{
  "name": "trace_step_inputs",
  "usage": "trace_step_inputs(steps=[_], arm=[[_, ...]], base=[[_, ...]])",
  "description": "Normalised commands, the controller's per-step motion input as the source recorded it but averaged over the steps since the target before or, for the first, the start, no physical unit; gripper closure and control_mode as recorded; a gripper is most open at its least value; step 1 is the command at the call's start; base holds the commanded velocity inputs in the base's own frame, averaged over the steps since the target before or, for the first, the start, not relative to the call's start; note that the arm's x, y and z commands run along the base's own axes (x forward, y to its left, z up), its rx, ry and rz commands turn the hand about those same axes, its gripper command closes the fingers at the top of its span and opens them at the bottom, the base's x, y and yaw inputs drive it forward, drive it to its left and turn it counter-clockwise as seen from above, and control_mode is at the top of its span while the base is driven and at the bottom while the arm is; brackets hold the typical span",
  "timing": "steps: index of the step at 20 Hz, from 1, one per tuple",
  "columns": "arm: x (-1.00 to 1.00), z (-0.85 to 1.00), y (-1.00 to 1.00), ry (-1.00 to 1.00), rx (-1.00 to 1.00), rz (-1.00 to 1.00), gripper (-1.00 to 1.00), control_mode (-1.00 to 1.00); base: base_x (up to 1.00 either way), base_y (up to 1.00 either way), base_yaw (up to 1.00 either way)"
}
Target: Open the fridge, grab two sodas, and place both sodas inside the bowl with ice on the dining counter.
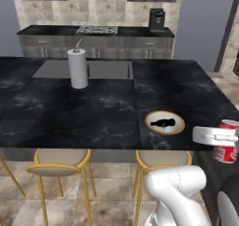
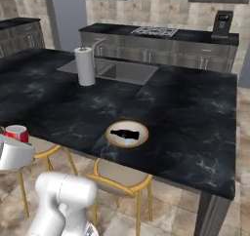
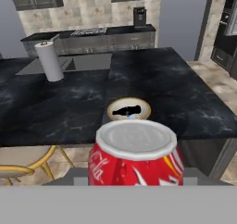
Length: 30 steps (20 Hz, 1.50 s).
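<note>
Gripping the red can [image 3: 135, 158] upright, end effector [image 1: 224, 137] hovers just off the worktop [image 1: 93, 113] edge near the bowl [image 1: 164, 123], where the dark bottle [image 3: 126, 110] already lies.

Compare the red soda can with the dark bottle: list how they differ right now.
The red can stands upright in the gripper, off the counter's near edge; the dark bottle lies on its side in the bowl. The can is squat, bright red, silver-topped; the bottle is slim and near-black. Both are small drinks.
</note>
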Motion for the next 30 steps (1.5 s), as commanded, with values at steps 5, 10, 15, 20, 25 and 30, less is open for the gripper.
trace_step_inputs(steps=[5,10,15,20,25,30], arm=[[0.00,0.00,0.00,0.00,0.00,0.00,1.00,1.00],[0.00,0.00,0.00,0.00,0.00,0.00,1.00,1.00],[0.16,0.00,-0.05,0.02,0.00,-0.03,1.00,-1.00],[0.88,0.00,-0.37,0.22,0.03,-0.09,1.00,-1.00],[0.88,-0.03,-0.37,0.28,0.03,-0.02,1.00,-1.00],[0.74,-0.33,-0.25,0.25,0.01,0.09,1.00,-1.00]], base=[[0.64,0.51,-0.41],[0.68,0.03,-0.30],[0.53,-0.08,-0.16],[0.00,0.00,0.00],[0.00,0.00,0.00],[0.00,0.00,0.00]])
